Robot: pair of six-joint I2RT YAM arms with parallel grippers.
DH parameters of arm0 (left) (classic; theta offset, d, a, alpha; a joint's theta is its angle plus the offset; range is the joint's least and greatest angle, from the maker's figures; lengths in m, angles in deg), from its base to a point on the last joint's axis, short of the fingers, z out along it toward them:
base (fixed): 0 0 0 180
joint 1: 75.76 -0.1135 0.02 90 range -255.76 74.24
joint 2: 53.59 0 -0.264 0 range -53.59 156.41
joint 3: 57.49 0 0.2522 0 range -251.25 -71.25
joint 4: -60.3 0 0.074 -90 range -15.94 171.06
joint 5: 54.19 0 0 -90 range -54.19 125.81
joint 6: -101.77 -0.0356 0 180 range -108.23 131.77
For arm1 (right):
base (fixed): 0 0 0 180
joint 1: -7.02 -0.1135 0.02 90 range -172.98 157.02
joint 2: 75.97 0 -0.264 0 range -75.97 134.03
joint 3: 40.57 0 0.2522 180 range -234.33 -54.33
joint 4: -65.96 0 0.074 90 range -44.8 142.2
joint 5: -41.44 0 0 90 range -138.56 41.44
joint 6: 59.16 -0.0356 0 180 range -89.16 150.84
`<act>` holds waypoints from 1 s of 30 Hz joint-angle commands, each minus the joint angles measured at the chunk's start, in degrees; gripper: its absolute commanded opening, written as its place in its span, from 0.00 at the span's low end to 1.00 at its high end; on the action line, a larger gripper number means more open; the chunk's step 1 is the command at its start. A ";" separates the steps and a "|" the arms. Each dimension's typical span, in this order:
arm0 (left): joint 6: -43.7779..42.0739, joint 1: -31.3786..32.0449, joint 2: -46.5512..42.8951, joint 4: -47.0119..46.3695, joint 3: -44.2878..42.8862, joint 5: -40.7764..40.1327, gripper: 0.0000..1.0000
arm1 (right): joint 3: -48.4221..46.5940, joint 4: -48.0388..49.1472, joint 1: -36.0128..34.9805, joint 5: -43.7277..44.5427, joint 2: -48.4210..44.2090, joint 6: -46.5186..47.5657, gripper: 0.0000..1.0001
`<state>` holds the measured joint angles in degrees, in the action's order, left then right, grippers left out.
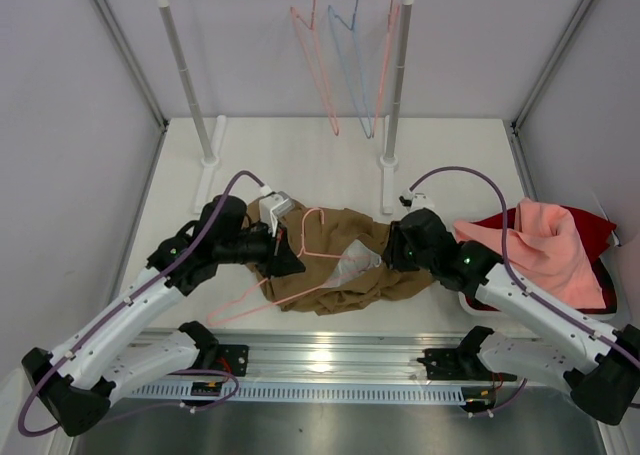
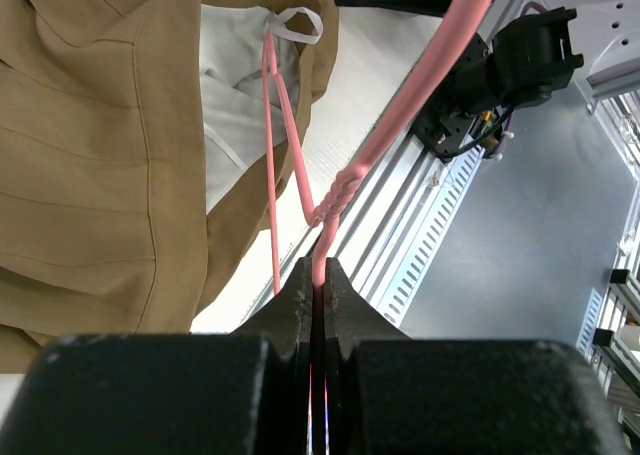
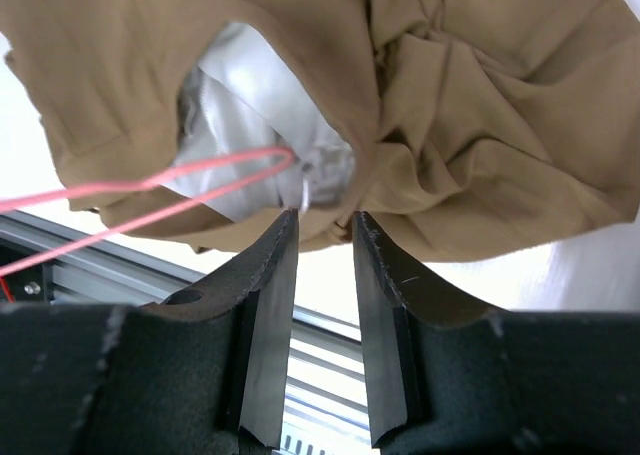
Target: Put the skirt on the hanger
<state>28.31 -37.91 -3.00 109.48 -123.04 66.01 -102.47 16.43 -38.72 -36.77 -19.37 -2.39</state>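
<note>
Left arm: its gripper (image 2: 318, 275) is clamped tight on the neck of the hanger (image 2: 338, 190), just under the twist in the wire, with no gap between the fingers.
Right arm: its gripper (image 3: 325, 220) hovers at the skirt's waist edge with the fingers a little apart and nothing between them.
Skirt (image 1: 345, 230): it lies crumpled on the table (image 1: 300, 165) between the two grippers, with the waist opening turned upward.
Lining (image 3: 250, 85): the pale grey inner cloth shows through the open waist.
Hanger position: it lies low and tilted. One rounded shoulder is poked into the waist opening and rests on the lining. The rest of the wire trails out over the table toward the left arm.
White loop (image 2: 300, 20): this small ribbon loop at the waist sits right at the tip of the inserted shoulder. Whether the wire passes through it cannot be told.
Done, by the look of it: the hanger is gripped and one end is started into the waist.
Left to do: the other shoulder is outside the skirt, the cloth carries no weight on the wire, and nothing is lifted.
</note>
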 commanded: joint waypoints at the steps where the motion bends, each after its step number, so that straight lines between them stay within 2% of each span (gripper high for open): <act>1: -0.36 0.83 -0.05 -0.17 -0.33 1.09 0.00 | -2.92 1.49 -0.84 1.22 2.10 0.45 0.34; 19: 1.92 4.78 0.74 -2.19 0.46 0.22 0.00 | 0.24 3.25 -2.78 1.65 4.75 -2.89 0.37; 30: 5.35 10.23 2.49 -6.67 1.25 -1.98 0.00 | 2.52 1.58 -3.22 3.06 3.61 -3.86 0.25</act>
<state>31.39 -29.32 -1.23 106.72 -122.23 64.35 -100.61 18.10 -41.64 -35.83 -14.69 -5.17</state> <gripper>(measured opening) 0.036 0.258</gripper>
